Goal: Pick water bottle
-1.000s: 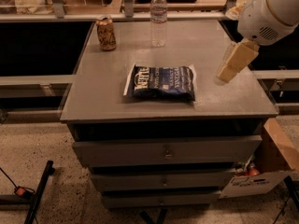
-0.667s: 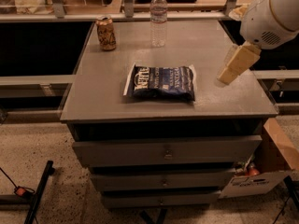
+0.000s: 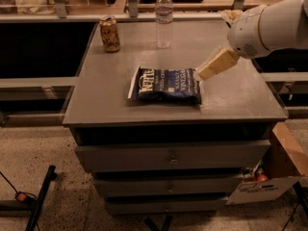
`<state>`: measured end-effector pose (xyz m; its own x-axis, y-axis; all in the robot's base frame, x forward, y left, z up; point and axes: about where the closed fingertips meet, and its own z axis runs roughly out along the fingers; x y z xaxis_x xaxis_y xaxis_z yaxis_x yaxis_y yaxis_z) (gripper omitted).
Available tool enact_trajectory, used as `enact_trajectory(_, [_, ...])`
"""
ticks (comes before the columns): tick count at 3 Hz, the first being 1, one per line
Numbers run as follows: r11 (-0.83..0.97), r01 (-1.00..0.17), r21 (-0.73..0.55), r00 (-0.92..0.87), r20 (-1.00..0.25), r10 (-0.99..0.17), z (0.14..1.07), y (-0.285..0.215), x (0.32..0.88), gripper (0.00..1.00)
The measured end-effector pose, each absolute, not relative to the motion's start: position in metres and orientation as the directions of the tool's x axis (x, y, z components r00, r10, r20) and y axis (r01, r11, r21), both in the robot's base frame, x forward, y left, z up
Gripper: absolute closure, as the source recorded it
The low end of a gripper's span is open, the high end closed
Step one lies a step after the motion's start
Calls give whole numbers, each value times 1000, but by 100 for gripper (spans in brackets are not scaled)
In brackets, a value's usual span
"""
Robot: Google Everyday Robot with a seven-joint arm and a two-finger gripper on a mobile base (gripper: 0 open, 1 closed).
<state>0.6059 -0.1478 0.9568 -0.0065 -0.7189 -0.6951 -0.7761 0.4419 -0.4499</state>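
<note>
The water bottle (image 3: 164,19) stands upright at the back middle of the grey cabinet top (image 3: 106,85). It is clear, ribbed, with a white cap and a pale label band. My gripper (image 3: 211,67) hangs from the white arm (image 3: 269,25) at the right, above the right end of the chip bag. It is well in front of and to the right of the bottle and holds nothing that I can see.
A dark blue chip bag (image 3: 167,84) lies flat in the middle of the top. A tan-and-gold drink can (image 3: 109,34) stands at the back left. Drawers (image 3: 171,155) are below. A cardboard box (image 3: 269,177) sits on the floor at the right.
The arm and gripper have moved left, from over the right side of the top to the right end of the chip bag. The bottle, can and bag have not moved.
</note>
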Motion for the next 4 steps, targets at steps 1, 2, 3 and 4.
enact_trajectory(1, [491,-755,-434,41,-779,-626,952,-132,666,0])
enact_trajectory(2, [491,-755,-434,41,-779,-626,952,-132,666,0])
enact_trajectory(3, [526,-722,-450,39,-785,-618,950,-129,671,0])
enact_trajectory(4, [586,-662,-467,40,-803,-594,938,-111,698,0])
